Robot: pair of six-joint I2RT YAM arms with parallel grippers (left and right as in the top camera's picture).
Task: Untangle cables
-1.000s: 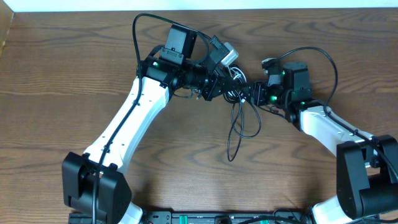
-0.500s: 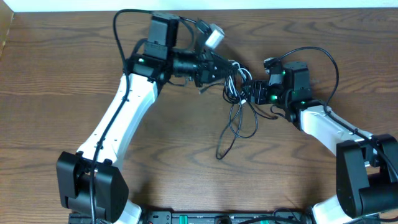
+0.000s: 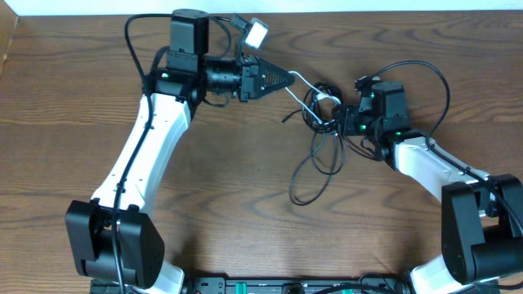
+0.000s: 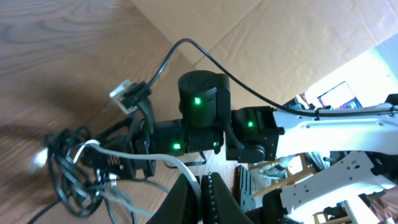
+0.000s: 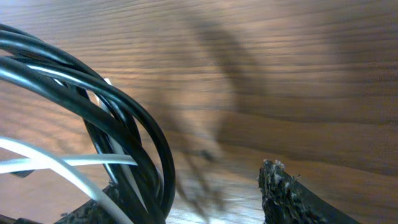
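My left gripper (image 3: 288, 79) is shut on the white cable (image 3: 301, 82), which runs taut to the right into the knot. In the left wrist view the white cable (image 4: 143, 155) passes between the closed jaws of that gripper (image 4: 202, 185), and the tangled black cables (image 4: 65, 177) lie at the lower left. Black cables (image 3: 315, 167) hang in loops from the knot across the table toward the front. My right gripper (image 3: 337, 121) sits at the knot's right side. Its wrist view shows it open (image 5: 186, 200), with black cables (image 5: 134, 121) and the white cable (image 5: 56, 167) against the left finger, apart from the right fingertip (image 5: 287, 194).
The wooden table (image 3: 82, 98) carries both arms. A thick black arm wire (image 3: 425, 69) arcs over the right arm. A cardboard wall (image 4: 280, 37) stands behind the table in the left wrist view. The table's far edge (image 3: 409, 11) runs along the top.
My left gripper has drawn back to the left with the white cable, stretching it out of the knot. The black loops have shifted slightly right and up. The right arm has barely moved.
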